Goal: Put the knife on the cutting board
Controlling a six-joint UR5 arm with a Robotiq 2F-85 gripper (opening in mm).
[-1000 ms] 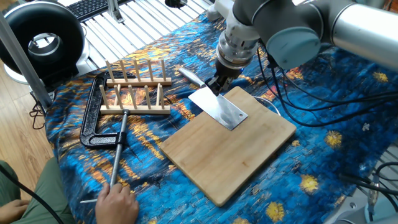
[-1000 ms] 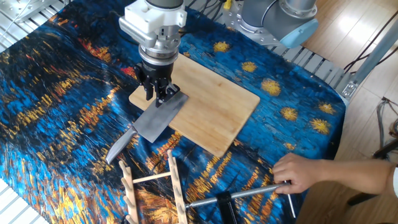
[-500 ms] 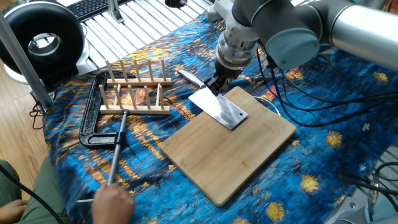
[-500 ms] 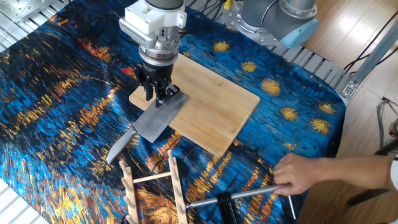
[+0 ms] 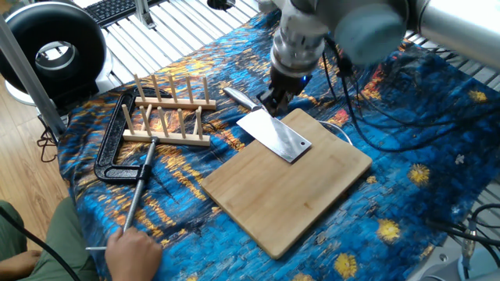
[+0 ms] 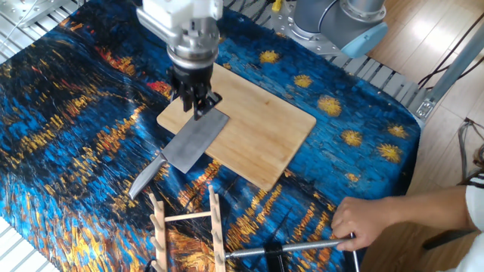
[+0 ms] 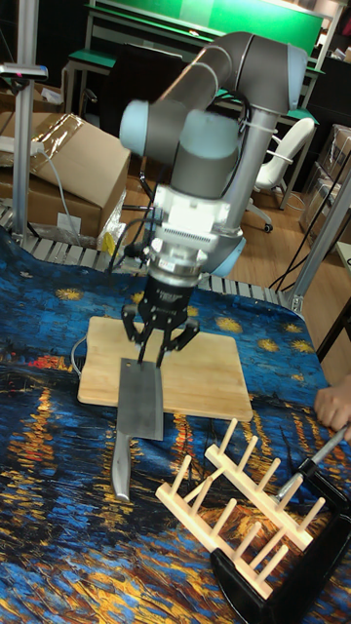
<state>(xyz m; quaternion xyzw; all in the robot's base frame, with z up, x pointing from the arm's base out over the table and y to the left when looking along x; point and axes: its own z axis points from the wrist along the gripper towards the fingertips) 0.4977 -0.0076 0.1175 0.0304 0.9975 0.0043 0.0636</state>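
Note:
The knife lies flat with its broad silver blade [image 5: 276, 137] half on the far-left edge of the cutting board [image 5: 291, 197] and half on the cloth. Its handle [image 5: 237, 97] is off the board. In the other fixed view the blade [image 6: 194, 141] overhangs the board [image 6: 262, 128] edge, and the tall fixed view shows the blade [image 7: 141, 398] across the board's [image 7: 207, 376] front edge. My gripper [image 5: 273, 98] [image 6: 198, 103] [image 7: 156, 351] hangs just above the blade's board end, slightly open, holding nothing.
A wooden dish rack [image 5: 168, 117] stands left of the board. Beside it lies a black clamp [image 5: 112, 150], and a person's hand [image 5: 133, 250] [image 6: 364, 220] holds its metal rod. Cables [image 5: 351, 117] trail behind the board.
My gripper has lifted off the knife and moved up, leaving the blade lying where it was. The person's hand has pulled the clamp rod, shifting clamp and rack slightly.

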